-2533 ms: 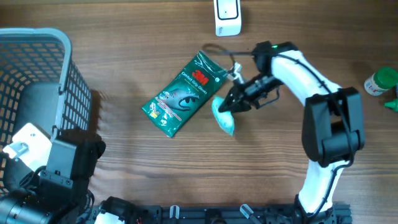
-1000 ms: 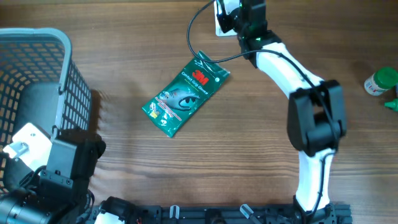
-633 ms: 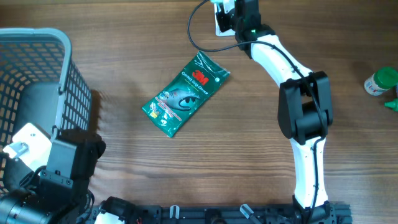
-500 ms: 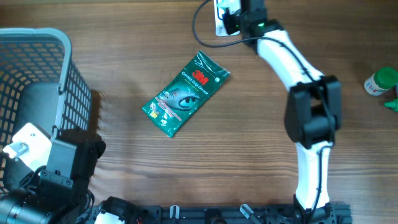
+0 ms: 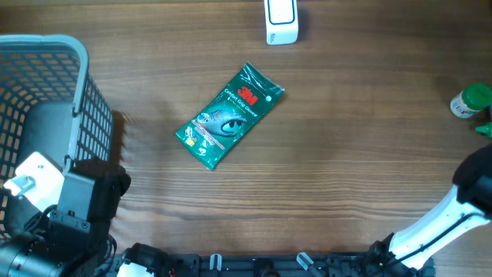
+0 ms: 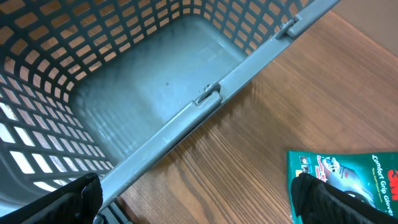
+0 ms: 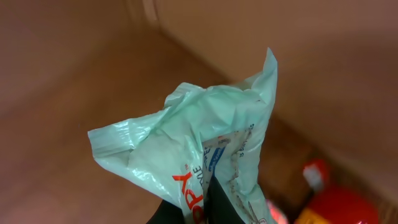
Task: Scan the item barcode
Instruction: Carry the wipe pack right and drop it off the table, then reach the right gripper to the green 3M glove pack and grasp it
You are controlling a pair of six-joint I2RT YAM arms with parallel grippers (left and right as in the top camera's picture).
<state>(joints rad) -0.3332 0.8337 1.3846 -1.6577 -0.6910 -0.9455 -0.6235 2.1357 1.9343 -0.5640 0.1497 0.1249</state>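
1. 2 arms work at the table (image 5: 346, 161). From above both arms show, the right one low at the near right corner, and its jaws fall outside that view.
2. 1 grey basket (image 6: 211, 96) sits directly below the left gripper (image 6: 199, 202). Those fingers are spread as wide as they go and grasp nothing, and the basket's rim runs diagonally just ahead of them.
3. 1 green 3M pack (image 5: 231, 115) lies flat on the wood beyond that rim, ahead and to the right of the left jaws. Its long axis is diagonal and nothing touches it.
4. 1 white scanner (image 5: 280, 23) stands at the far edge of the table — well apart from both arms. I judge it to lie far ahead and to the left of the right jaws.
5. 1 pale mint packet (image 7: 205, 149), which I take to be the item to scan, is pinched at its lower end by the right gripper (image 7: 202, 208), whose jaws are closed tight on it. It rises crumpled out of the fingertips, with its long axis roughly in line with the fingers and leaning right. No barcode can be made out.
6. 1 relation decides the coming move — the packet, already held at the scanner, is now well to the right of it. The right arm alone carries the packet, so I judge it must release it on the right, away from the scanner.
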